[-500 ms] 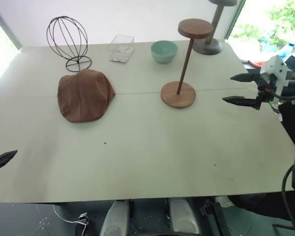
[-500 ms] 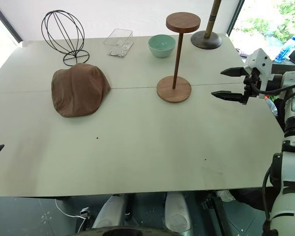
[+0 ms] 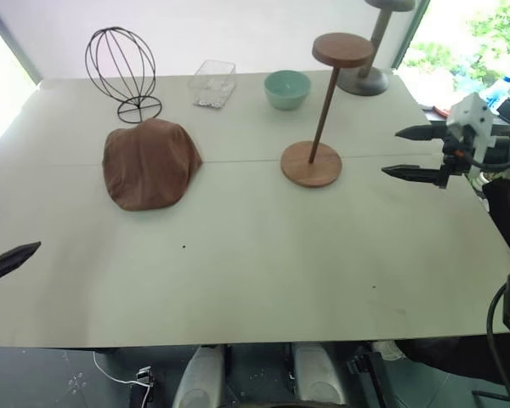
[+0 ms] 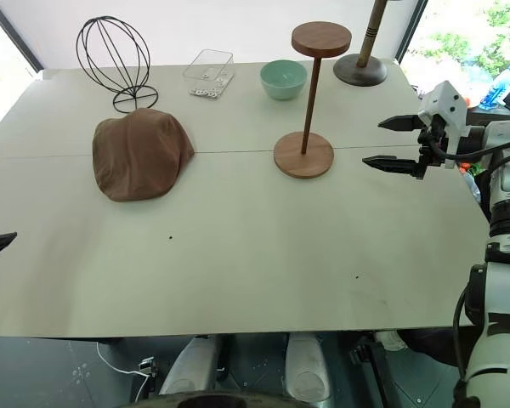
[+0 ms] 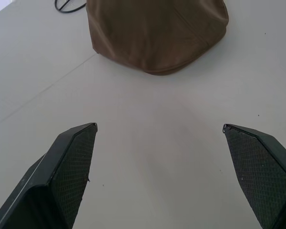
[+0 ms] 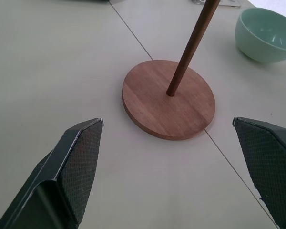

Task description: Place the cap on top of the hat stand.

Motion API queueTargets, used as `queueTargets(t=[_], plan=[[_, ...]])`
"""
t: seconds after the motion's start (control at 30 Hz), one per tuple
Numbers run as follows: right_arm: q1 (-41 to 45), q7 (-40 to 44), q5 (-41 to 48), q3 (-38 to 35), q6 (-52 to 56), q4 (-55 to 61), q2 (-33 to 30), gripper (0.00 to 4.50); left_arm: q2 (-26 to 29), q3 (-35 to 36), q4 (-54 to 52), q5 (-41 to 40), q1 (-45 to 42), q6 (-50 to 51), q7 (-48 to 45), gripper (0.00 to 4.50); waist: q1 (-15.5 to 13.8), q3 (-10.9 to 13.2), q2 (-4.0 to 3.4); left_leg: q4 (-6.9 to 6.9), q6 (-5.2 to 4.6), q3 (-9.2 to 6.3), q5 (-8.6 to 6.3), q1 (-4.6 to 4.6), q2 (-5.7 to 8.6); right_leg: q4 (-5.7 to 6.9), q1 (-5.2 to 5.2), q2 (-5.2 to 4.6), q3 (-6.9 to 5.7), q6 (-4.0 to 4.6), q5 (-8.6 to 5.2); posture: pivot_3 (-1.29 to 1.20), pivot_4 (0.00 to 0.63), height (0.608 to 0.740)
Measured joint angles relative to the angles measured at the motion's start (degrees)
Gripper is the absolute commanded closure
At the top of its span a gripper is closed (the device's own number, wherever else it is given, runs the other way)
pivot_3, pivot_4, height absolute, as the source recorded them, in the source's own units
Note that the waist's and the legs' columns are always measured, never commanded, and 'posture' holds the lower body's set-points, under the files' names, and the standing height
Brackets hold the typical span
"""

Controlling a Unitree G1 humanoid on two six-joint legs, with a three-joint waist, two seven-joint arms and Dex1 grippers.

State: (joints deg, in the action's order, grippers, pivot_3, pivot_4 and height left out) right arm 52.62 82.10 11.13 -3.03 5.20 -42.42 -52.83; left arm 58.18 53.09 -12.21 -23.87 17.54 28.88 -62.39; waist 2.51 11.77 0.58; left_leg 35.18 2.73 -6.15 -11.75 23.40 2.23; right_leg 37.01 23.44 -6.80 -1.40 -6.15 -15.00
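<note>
Moving in from the table edge, the left gripper [image 5: 159,129] is reaching toward the cap [image 3: 150,163], fingers wide apart, holding nothing. The right gripper [image 3: 401,152] is waiting wide apart beside the hat stand [image 3: 321,112]; the grey stand [image 3: 373,51] is cut off at its top.

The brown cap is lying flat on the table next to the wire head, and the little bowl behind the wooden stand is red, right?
Almost. The cap does lie flat on the table beside the wire head, and the bowl does sit behind the wooden stand. But the bowl is pale green, not red. The left eye view shows it plainly.
</note>
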Motion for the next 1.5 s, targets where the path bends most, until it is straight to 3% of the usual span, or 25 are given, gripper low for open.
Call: queueTargets(t=[0.17,0.33,0.47,0.67,0.93,1.5], plan=[[-1.18,0.33,1.02,-0.05,2.95,7.79,-0.12,0.00,1.44,-6.56,-3.19,-0.65,-5.14,0.47,0.76,0.08,-0.04,0.00,-0.03,0.00,0.00,0.02,0.00,0.01,-0.01,0.00,0.01,0.02,0.03,-0.13,0.07,0.00,0.150,0.740],[-9.18,-1.86,5.58,-1.34,12.82,26.95,-0.76,0.00,2.08,-15.40,-7.20,0.96,-9.55,-2.02,2.67,0.08,-0.16,-0.01,-0.03,-0.03,0.00,0.02,0.00,0.01,-0.02,0.03,0.03,0.03,0.06,-0.17,0.09,0.00,0.150,0.740],[-17.01,-8.70,11.02,-2.47,25.30,48.32,-0.46,0.00,2.03,-28.20,-6.85,8.34,-12.85,-8.47,5.84,0.08,-0.32,-0.02,-0.05,-0.01,0.00,0.04,0.00,0.04,-0.02,0.06,0.08,0.06,0.10,-0.17,0.10,0.00,0.150,0.740],[-18.10,-20.24,21.53,-5.25,41.92,67.50,0.49,0.00,1.18,-43.35,2.69,24.76,-19.68,-21.71,13.87,0.08,-0.98,-0.03,-0.01,0.08,-0.01,0.08,0.00,0.01,-0.05,0.03,0.03,0.06,0.11,0.06,0.11,0.00,0.150,0.740],[-17.86,-29.54,27.77,-6.06,48.90,72.78,2.33,0.00,-6.31,-54.26,16.49,39.19,-31.06,-30.58,27.28,0.08,-2.15,-0.07,0.06,0.15,-0.02,0.18,0.01,0.08,-0.05,-0.02,0.01,0.05,0.09,-0.14,0.24,0.00,0.150,0.740],[-17.28,-35.26,30.20,-4.77,48.89,73.65,2.33,0.00,-15.64,-63.57,39.41,51.56,-46.78,-43.03,43.36,0.08,-2.29,-0.13,-0.01,0.49,-0.03,0.10,0.02,-0.01,-0.06,0.08,-0.28,0.06,-0.06,-0.39,0.38,0.00,0.150,0.740]])
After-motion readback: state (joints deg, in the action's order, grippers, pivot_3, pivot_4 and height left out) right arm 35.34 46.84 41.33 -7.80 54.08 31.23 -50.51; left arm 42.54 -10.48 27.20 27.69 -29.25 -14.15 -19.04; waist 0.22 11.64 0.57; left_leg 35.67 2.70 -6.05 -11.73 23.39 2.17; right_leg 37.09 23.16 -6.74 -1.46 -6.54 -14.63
